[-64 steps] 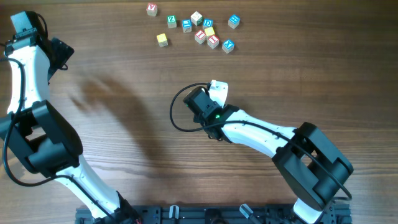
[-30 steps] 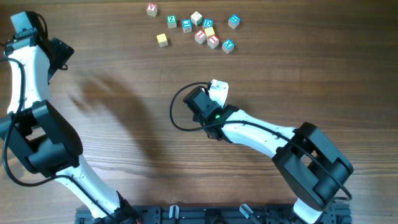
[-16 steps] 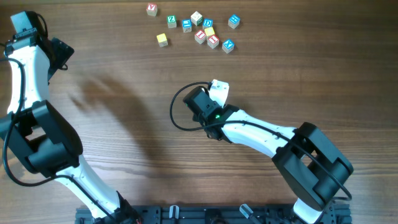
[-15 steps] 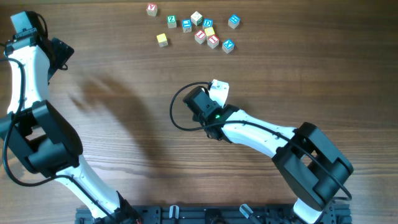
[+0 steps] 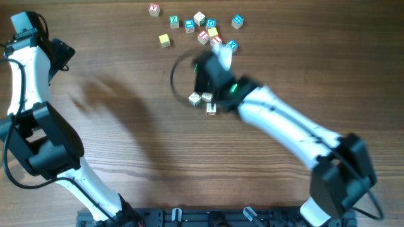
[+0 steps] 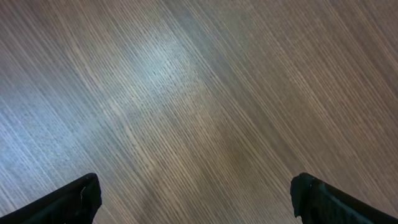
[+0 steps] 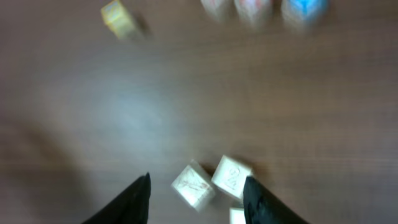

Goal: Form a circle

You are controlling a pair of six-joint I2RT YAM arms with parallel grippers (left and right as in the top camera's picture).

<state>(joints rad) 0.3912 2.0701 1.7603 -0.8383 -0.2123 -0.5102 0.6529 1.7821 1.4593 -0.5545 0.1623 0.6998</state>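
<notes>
Right gripper (image 7: 198, 180) swung forward, jaws apart, left gripper (image 6: 196, 182) spread wide, pale cubes (image 5: 207, 97) on wood-grain table (image 5: 158, 157)

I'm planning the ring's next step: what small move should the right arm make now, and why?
Probably move the right gripper to the scattered cubes farther out and close on one, perhaps the yellow cube. Its jaws stand apart and empty, and only three pale cubes lie grouped mid-table, too few for a ring.
</notes>
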